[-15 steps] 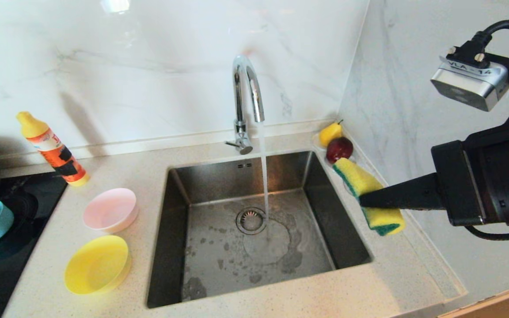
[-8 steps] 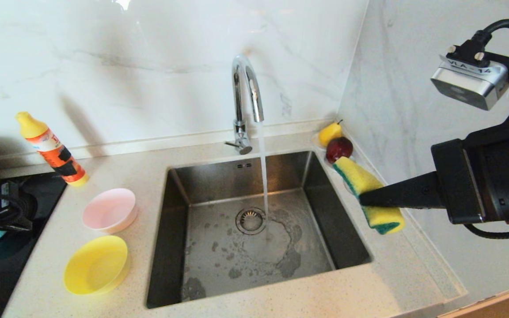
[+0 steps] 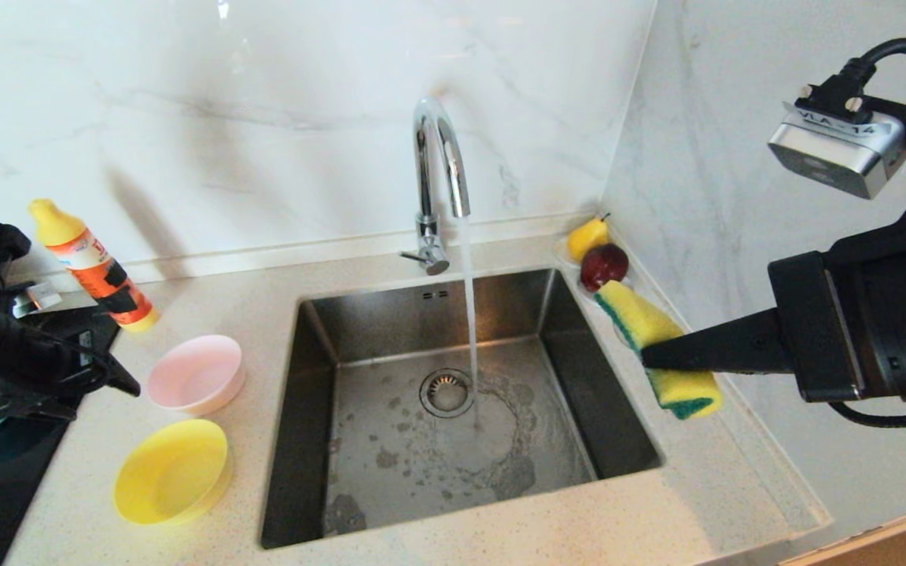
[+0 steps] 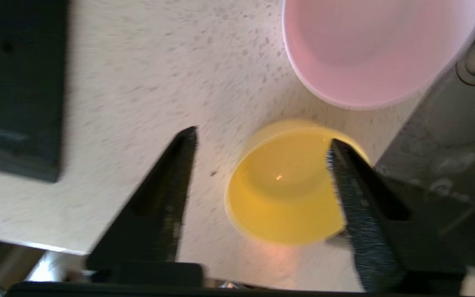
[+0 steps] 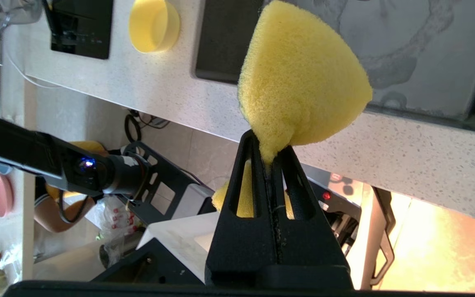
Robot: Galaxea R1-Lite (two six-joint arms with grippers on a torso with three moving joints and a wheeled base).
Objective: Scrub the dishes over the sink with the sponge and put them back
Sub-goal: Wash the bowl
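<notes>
The right gripper (image 3: pixel 653 355) is clamping the sponge (image 3: pixel 655 347) at the right of the frame, beside the sink (image 3: pixel 610 440), ready for scrubbing, while the left gripper (image 4: pixel 262 144) is hovering, jaws apart, over the yellow bowl (image 4: pixel 283 185) on the worktop (image 3: pixel 657 519), seemingly lining up a pick.

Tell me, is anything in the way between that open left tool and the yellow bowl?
Nothing visible. The left tool hangs open above the counter with the yellow bowl showing between its tips; the pink bowl sits off to one side.
</notes>
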